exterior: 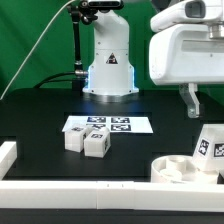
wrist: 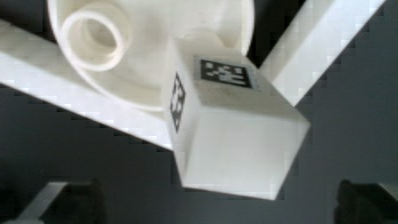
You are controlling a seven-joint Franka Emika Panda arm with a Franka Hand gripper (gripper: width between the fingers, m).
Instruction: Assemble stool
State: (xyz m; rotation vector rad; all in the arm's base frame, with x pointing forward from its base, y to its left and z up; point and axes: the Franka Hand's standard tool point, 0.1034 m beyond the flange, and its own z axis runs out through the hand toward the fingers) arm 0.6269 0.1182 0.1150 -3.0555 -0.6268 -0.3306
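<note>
Both views: round socket (wrist: 93, 40) in seat (wrist: 169, 28)

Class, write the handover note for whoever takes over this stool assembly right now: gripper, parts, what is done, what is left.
Gripper: open, holding nothing, above the third leg.
Seat: lies by the front rail, at the exterior view's right.
Third leg: at the seat; whether it is standing in it is unclear.
First leg and second leg: side by side in front of the marker board.
Done: the third leg is at the seat; whether it is fitted is unclear.
Left: check the third leg's fit, and fit the other two legs.
</note>
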